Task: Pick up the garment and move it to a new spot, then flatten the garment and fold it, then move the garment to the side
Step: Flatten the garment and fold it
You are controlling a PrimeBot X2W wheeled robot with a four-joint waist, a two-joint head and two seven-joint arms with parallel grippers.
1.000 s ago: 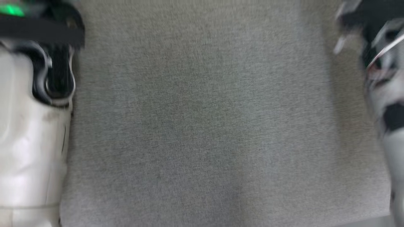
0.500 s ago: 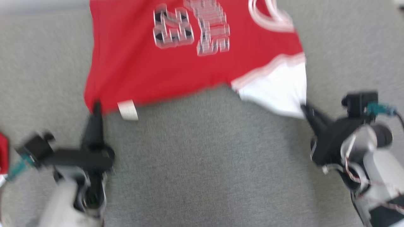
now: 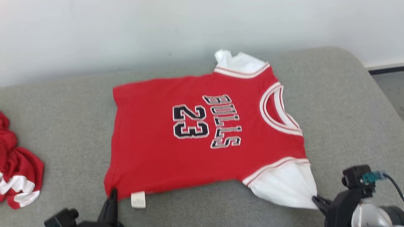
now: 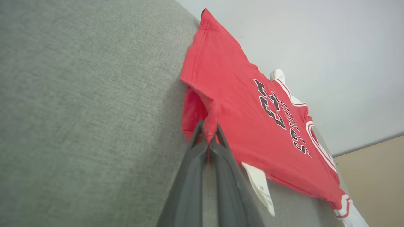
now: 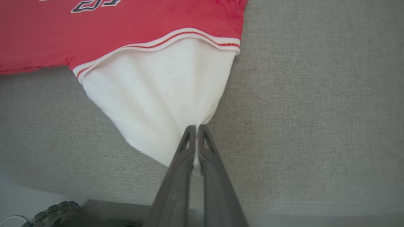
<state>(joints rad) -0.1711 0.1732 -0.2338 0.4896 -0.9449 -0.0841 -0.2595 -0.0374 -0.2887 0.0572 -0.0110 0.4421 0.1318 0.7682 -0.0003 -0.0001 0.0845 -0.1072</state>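
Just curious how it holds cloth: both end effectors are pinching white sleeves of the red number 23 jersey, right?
Not quite. Only the right end effector pinches a white sleeve of the red number 23 jersey; the left wrist view shows the left end effector pinching its red bottom corner.

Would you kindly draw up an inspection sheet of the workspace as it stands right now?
Surface: grey fabric cushion, no stains seen.
Job's things: red Bulls jersey spread print-up, neck toward the right; white label at the near hem.
Clutter: crumpled red-and-white garment at the left edge, apart from the jersey.
Grippers: left gripper jaws shut on the near hem corner; right gripper jaws shut on the near white sleeve.
Cables: black cable with a teal plug by the right wrist camera.
Surroundings: pale wall behind the cushion.
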